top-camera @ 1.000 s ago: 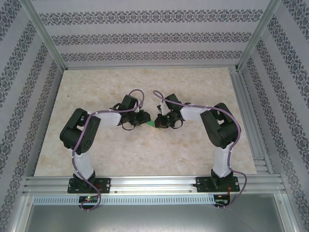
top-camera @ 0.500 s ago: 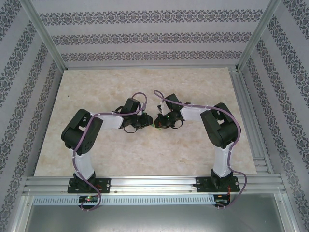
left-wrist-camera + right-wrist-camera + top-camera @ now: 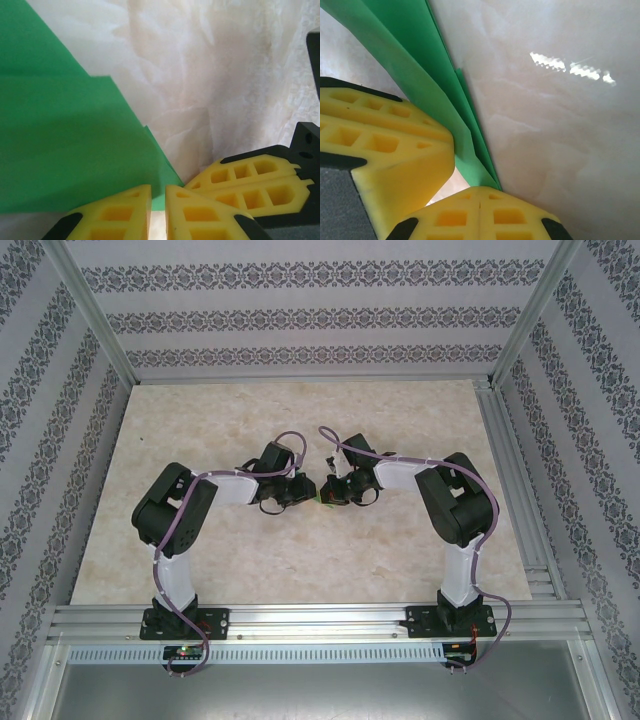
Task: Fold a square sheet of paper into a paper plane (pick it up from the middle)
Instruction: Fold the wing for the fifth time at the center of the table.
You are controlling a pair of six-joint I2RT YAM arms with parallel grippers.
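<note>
At middle of surface (image 3: 400, 420), between arms: folded green paper (image 3: 65, 140), layered. Right tool (image 3: 480, 212) clamped on its narrow end. Left tool (image 3: 158, 210) nearly together, paper corner at gap; grip unclear. Tools just beside each other; paper runs away from both.

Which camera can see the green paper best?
The left wrist camera. There the green paper covers much of the left side, and its layered, folded edges are clear. The right wrist camera shows the paper as a narrow folded strip. From the top camera it is a tiny green sliver between the arms.
</note>
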